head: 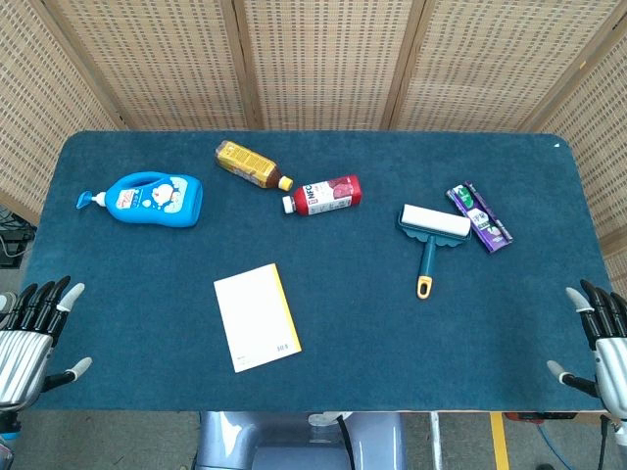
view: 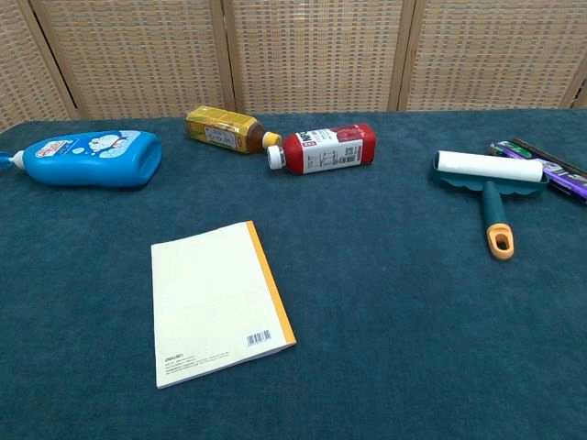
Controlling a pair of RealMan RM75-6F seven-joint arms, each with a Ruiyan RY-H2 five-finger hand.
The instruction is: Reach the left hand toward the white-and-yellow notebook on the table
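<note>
The white notebook with a yellow spine lies flat on the blue table, near the front edge and left of centre; the chest view shows the notebook close up. My left hand hovers at the table's front left corner, fingers spread, holding nothing, well left of the notebook. At the front right corner is my right hand, also with fingers apart and empty. Neither hand appears in the chest view.
Behind the notebook lie a blue bottle, an amber bottle and a red bottle. To the right are a lint roller with a green handle and a purple packet. Wicker screens stand behind the table.
</note>
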